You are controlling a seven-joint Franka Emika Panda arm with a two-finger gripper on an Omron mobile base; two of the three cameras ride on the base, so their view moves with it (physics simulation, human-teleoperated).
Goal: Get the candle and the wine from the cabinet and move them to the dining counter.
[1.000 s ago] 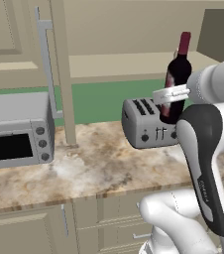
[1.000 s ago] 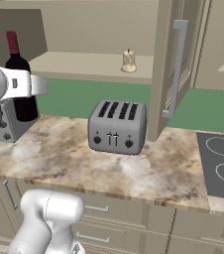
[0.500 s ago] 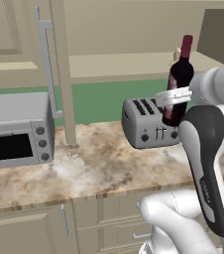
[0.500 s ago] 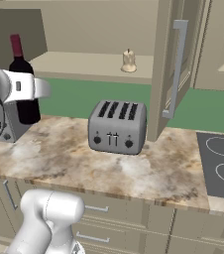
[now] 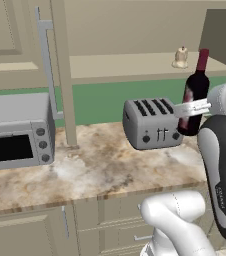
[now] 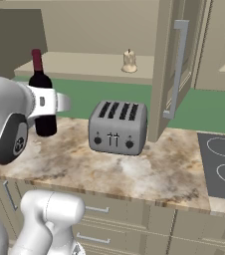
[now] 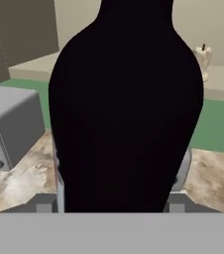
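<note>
Your claw pinches the wine at mid-body, one finger on each side. The bottle stands upright over the marbled table, just beside the toaster. The candle sits on the cabinet shelf behind.

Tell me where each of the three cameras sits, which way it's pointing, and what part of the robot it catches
Left base view: behind the arm's left, facing the marbled worktop, silver toaster and grey toaster oven; white arm at right.
Right base view: behind the arm's right, facing that worktop and the black stovetop; arm at left.
Hand view: on the hand, facing the dark wine bottle between the gripper fingers.
Shared: bottle, toaster, and the pale candle on the beige cabinet shelf.
</note>
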